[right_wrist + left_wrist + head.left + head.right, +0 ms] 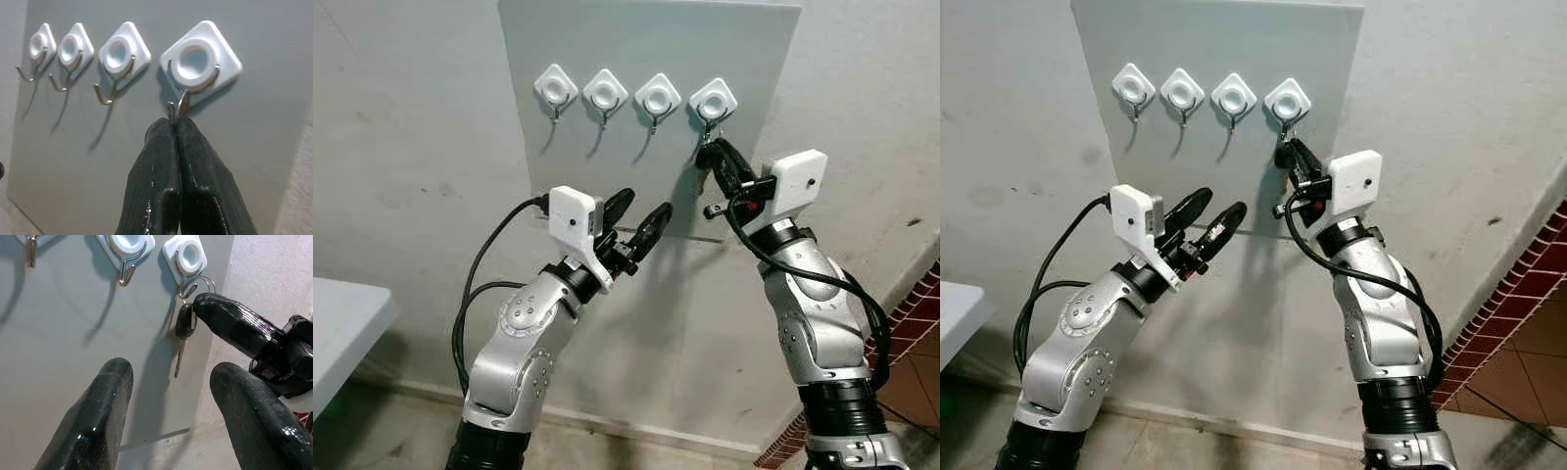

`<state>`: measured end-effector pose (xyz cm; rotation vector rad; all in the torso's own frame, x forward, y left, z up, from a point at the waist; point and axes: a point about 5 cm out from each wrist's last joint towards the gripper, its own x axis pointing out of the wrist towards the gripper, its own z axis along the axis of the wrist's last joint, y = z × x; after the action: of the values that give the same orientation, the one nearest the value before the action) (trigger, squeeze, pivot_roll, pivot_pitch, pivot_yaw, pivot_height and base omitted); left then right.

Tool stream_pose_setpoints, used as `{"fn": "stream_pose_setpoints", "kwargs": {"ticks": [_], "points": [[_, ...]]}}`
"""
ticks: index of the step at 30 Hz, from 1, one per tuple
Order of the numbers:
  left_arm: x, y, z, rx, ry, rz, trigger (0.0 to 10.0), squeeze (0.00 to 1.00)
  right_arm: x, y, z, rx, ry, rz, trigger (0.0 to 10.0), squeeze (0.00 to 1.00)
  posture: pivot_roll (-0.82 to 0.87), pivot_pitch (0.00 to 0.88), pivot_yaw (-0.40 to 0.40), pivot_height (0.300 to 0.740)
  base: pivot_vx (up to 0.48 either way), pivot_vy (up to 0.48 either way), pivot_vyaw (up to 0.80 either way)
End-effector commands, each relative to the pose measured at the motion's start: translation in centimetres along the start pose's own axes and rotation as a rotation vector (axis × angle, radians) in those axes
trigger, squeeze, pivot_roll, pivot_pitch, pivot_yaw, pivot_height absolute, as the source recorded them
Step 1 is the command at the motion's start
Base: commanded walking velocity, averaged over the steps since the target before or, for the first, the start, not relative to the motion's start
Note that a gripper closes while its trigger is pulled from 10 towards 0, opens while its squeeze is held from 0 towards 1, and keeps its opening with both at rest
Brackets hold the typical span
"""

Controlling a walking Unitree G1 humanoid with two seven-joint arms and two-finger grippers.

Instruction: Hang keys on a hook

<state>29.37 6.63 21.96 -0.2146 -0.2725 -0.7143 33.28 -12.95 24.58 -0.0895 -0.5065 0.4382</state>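
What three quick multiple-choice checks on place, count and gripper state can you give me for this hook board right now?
1. Where is the black-headed key?
A. at the rightmost white diamond hook
B. at the leftmost hook
C. on the floor

2. How many hooks are on the grey board?
A. two
B. four
C. six

3. How are the right gripper fingers?
A. wide apart
B. shut on the key's wire ring
C. holding a cup

Answers: 1 A, the key dangles beneath that hook. 2 B, four in a row. 3 B, fingers pinched together at the ring; the left gripper hangs open below.

Home interior, plain painted wall [401, 127], grey board [646, 39] with four key hooks [607, 96], red-tiled floor [911, 352]
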Motion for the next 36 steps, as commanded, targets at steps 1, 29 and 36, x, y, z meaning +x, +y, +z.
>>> {"fn": "stream_pose_setpoints", "kwargs": {"ticks": [1, 29, 36], "points": [[-0.1, -0.1, 0.4, 0.0, -0.011, 0.0, 10.0, 0.0, 0.6, 0.3, 0.6, -0.041, -0.022, 0.039, 10.0, 0.0, 0.01, 0.015, -0.012, 0.74, 0.0, 0.0, 0.0], [-0.2, -0.2, 0.4, -0.056, -0.014, 0.023, 10.0, 0.0, 0.6, -0.6, 1.2, -0.289, -0.033, 0.02, 10.0, 0.0, 0.01, 0.024, -0.012, 0.74, 0.0, 0.0, 0.0], [-0.2, -0.3, 0.4, -0.063, -0.013, 0.024, 10.0, 0.0, 0.4, -0.4, 1.3, -0.318, -0.036, 0.038, 10.0, 0.0, 0.01, 0.029, -0.012, 0.74, 0.0, 0.0, 0.0]]}}
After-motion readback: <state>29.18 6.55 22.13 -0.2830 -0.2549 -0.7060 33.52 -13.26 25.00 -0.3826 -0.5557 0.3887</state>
